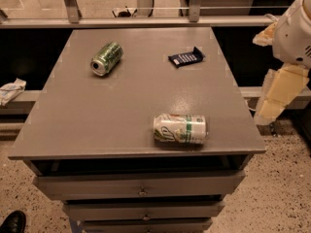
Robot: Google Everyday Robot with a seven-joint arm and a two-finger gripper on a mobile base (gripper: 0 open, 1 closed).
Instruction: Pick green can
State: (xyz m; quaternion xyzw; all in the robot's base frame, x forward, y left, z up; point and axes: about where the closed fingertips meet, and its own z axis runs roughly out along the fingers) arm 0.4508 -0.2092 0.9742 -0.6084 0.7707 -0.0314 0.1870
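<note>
The green can (106,58) lies on its side at the back left of the grey cabinet top (121,110), its silver end facing the front left. My gripper (278,97) hangs off the right edge of the cabinet, beside the table and well away from the green can, with nothing in it. The white arm (295,30) rises above it at the right edge of the view.
A mostly white can with a green band (180,129) lies on its side near the front right edge. A dark blue wrapped bar (186,57) lies at the back right. Drawers (141,184) sit under the top. A metal rail (146,21) runs behind. A shoe (12,222) is at the bottom left.
</note>
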